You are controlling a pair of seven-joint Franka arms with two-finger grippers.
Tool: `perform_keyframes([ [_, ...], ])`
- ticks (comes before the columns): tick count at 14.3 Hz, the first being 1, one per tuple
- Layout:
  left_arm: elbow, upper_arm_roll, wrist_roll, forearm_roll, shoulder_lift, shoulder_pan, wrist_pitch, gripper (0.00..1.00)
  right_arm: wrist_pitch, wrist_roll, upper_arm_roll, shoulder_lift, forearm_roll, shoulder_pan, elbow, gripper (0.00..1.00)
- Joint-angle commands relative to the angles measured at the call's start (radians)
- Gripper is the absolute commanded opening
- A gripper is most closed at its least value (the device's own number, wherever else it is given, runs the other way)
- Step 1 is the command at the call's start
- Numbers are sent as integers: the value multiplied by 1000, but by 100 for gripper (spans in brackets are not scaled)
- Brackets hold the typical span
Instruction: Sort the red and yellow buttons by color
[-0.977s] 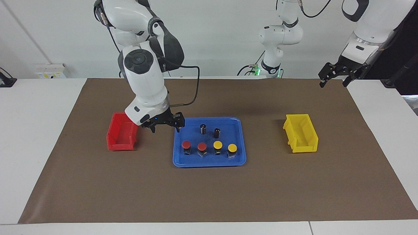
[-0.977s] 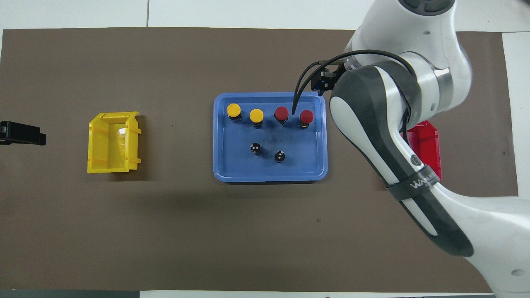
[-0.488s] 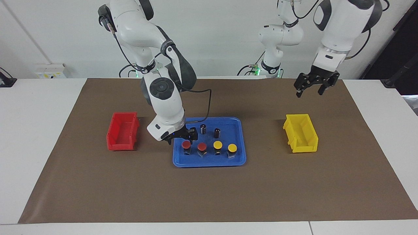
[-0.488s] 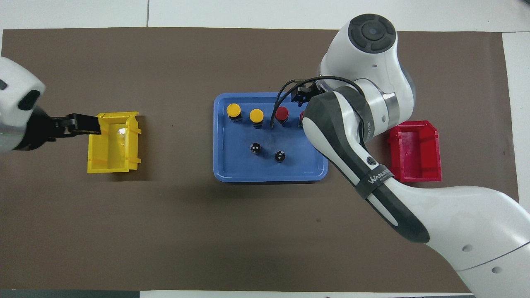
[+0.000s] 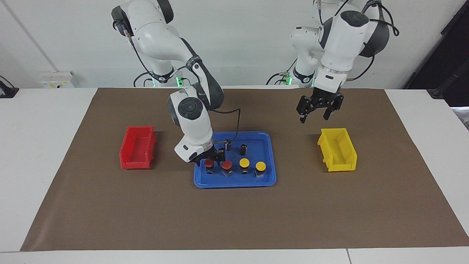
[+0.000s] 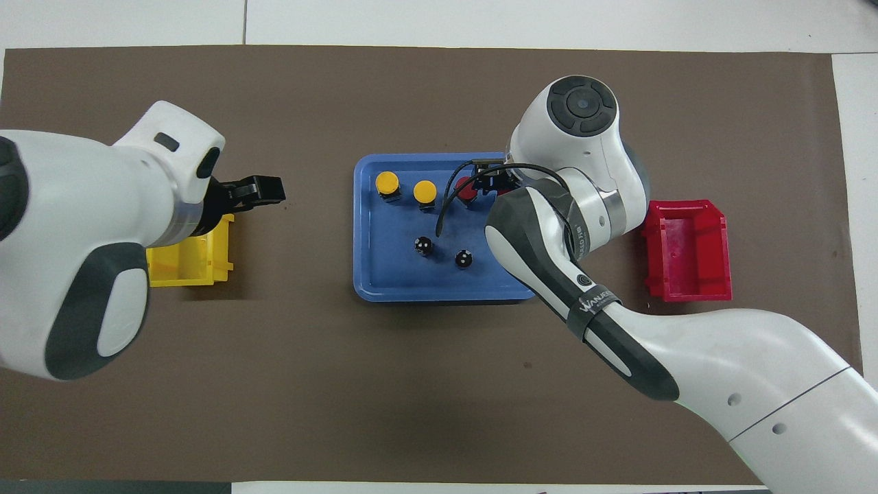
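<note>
Facing view: right gripper [image 5: 210, 160] low in blue tray [image 5: 234, 182], jaws spread astride end red button [image 5: 209, 164], contact unclear. Left gripper [image 5: 314, 114] airborne, open, empty, over mat.

Overhead view: four buttons line tray's [image 6: 374, 288] farthest edge; yellow buttons [image 6: 387, 183] toward left arm's end.

Brown-matted table [image 5: 234, 216] carries red bin [image 5: 137, 147], blue tray [image 5: 234, 181], yellow bin [image 5: 337, 149]
</note>
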State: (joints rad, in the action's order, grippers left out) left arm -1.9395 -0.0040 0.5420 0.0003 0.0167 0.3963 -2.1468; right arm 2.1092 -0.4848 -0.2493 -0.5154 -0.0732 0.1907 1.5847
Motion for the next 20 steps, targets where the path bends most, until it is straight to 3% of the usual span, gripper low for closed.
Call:
perform_keyframes([
  [1, 65, 15, 68, -3, -138, 53, -76, 100, 37, -9, -8, 12, -22, -4, 37, 72],
  [4, 94, 16, 117, -3, -220, 105, -145, 100, 37, -5, -8, 12, -28, -4, 37, 58],
  [6, 132, 16, 130, -3, -277, 127, -174, 100, 34, -5, -8, 12, -28, -4, 37, 36],
  [8, 198, 18, 139, -3, -340, 145, -173, 100, 2, -1, -8, 15, -31, -4, 25, 7],
  [9, 217, 19, 157, -2, -365, 159, -174, 100, -47, 6, -8, 18, -43, -8, -1, 2],
  [11, 253, 19, 168, 4, -417, 168, -177, 100, -142, 50, -8, 26, -54, -17, -64, 2],
  [15, 260, 21, 173, 6, -458, 179, -209, 91, -288, 196, -10, 162, -17, -94, -60, 2],
  [17, 260, 24, 171, 6, -459, 176, -212, 85, -372, 305, -8, 234, -2, -134, -31, 2],
  [20, 260, 24, 171, 9, -460, 170, -212, 79, -425, 503, -8, 328, 25, -275, 72, 2],
])
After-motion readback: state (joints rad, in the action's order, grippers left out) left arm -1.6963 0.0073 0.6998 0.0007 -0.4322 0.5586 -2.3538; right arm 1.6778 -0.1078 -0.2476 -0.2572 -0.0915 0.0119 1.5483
